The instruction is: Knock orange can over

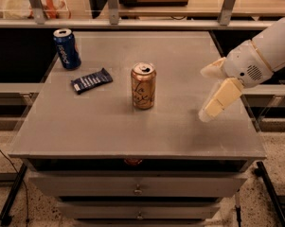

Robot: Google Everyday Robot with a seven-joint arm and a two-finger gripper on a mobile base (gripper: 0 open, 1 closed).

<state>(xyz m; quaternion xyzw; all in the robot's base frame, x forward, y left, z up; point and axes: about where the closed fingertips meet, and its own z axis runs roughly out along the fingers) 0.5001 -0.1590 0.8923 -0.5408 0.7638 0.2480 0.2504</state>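
Observation:
The orange can [143, 86] stands upright near the middle of the grey table [109, 131], silver pull-tab top up and dark lettering facing me. My gripper [204, 94] comes in from the right on a white arm and hovers over the table's right part, well to the right of the can and not touching it. Its two cream fingers [219, 100] are spread apart with nothing between them.
A blue can [66, 48] stands upright at the table's back left. A dark snack-bar wrapper [91, 81] lies flat between it and the orange can. A shelf rail with metal posts runs behind the table. Drawers sit under the front edge.

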